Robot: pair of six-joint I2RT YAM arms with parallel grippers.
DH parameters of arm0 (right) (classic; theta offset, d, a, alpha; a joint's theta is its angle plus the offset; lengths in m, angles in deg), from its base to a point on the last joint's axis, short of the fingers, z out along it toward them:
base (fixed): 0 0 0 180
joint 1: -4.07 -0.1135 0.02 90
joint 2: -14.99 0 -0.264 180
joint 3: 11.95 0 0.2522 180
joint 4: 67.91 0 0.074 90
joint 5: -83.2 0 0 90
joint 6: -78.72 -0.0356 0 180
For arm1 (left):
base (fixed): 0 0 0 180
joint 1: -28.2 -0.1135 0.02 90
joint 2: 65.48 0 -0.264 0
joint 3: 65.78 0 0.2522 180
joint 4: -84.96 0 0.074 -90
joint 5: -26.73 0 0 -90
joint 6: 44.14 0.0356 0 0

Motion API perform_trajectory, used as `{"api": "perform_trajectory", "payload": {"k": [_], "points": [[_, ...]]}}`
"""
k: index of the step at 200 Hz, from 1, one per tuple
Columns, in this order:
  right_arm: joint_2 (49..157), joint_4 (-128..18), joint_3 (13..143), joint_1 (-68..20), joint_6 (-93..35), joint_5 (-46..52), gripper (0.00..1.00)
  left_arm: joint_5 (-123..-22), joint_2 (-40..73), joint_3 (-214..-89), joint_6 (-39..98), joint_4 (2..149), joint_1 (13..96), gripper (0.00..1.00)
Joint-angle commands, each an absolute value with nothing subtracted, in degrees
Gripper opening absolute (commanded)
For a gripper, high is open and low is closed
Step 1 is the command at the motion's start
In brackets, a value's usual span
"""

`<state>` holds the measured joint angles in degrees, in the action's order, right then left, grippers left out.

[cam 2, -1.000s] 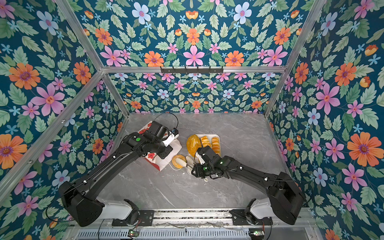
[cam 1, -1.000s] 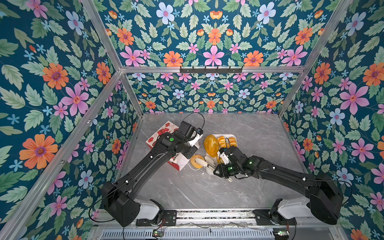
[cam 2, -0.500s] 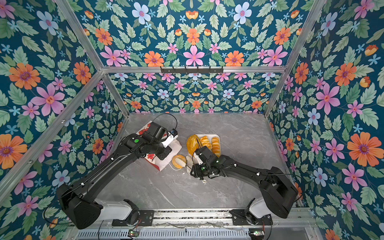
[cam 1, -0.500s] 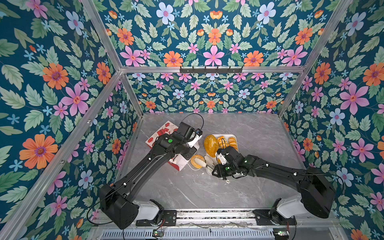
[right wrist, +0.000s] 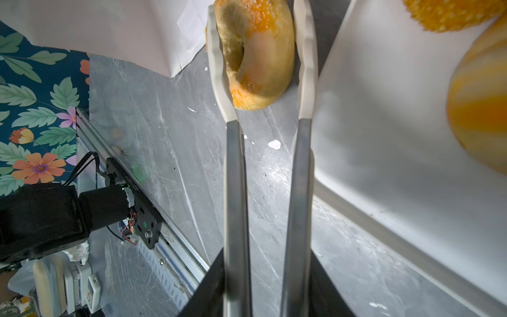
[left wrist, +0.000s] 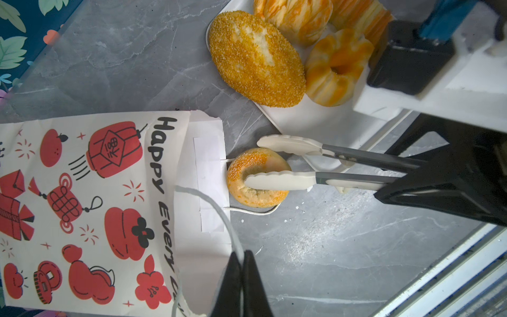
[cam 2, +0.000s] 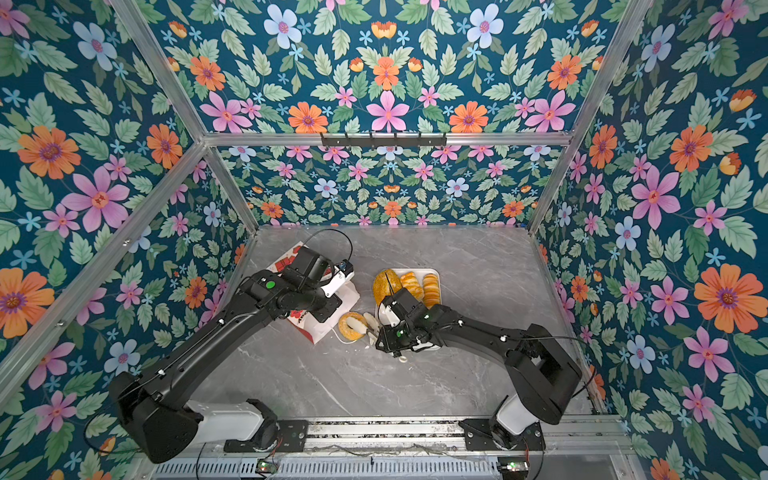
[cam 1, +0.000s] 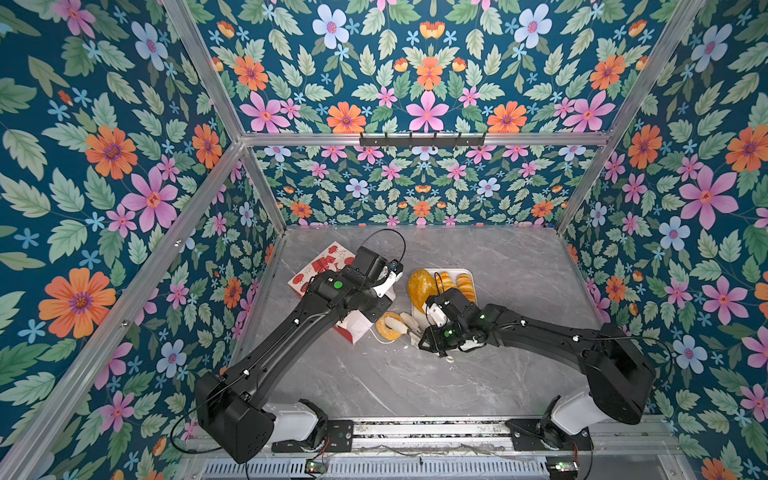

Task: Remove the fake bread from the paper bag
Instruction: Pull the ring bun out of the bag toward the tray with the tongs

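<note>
The paper bag (left wrist: 96, 205) (cam 1: 322, 266) lies flat on the grey table, mouth toward the tray. My left gripper (left wrist: 242, 255) is shut on one of its thin white cord handles. Just outside the mouth lies a seeded bagel (left wrist: 258, 178) (cam 1: 390, 328) (cam 2: 352, 328) (right wrist: 255, 55), part of the fake bread. My right gripper (right wrist: 266, 255) (cam 1: 432, 338) is shut on a pair of tongs (right wrist: 236, 178) (left wrist: 356, 164). The tongs' white tips sit on either side of the bagel and touch it.
A white tray (left wrist: 301, 120) (cam 1: 470, 272) beside the bagel holds a seeded oval loaf (left wrist: 255, 57) (cam 1: 419, 284), a twist (left wrist: 296, 16), a fluted ring (left wrist: 337, 68) and a ridged loaf (cam 1: 466, 284). Floral walls enclose the table; a metal rail runs along its front.
The tongs' tips have drawn closer together around the bagel. The right arm has shifted slightly toward the bag. The left arm has also shifted slightly.
</note>
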<state>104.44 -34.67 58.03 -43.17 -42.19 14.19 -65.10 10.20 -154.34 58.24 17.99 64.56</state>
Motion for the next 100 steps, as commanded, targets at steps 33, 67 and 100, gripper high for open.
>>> {"api": "perform_trajectory", "payload": {"k": [33,67,100], "points": [[107.6,-30.9,61.0,-43.2,-38.3,18.0,0.33,-66.1,9.0,-153.0,58.6,19.7,63.7,0.0],[108.2,-31.0,61.4,-43.2,-38.2,18.8,0.22,-66.2,8.6,-152.8,58.8,19.7,63.3,0.0],[106.0,-31.6,61.0,-43.2,-38.8,18.3,0.16,-66.3,8.3,-152.7,58.9,19.8,63.0,0.0]]}}
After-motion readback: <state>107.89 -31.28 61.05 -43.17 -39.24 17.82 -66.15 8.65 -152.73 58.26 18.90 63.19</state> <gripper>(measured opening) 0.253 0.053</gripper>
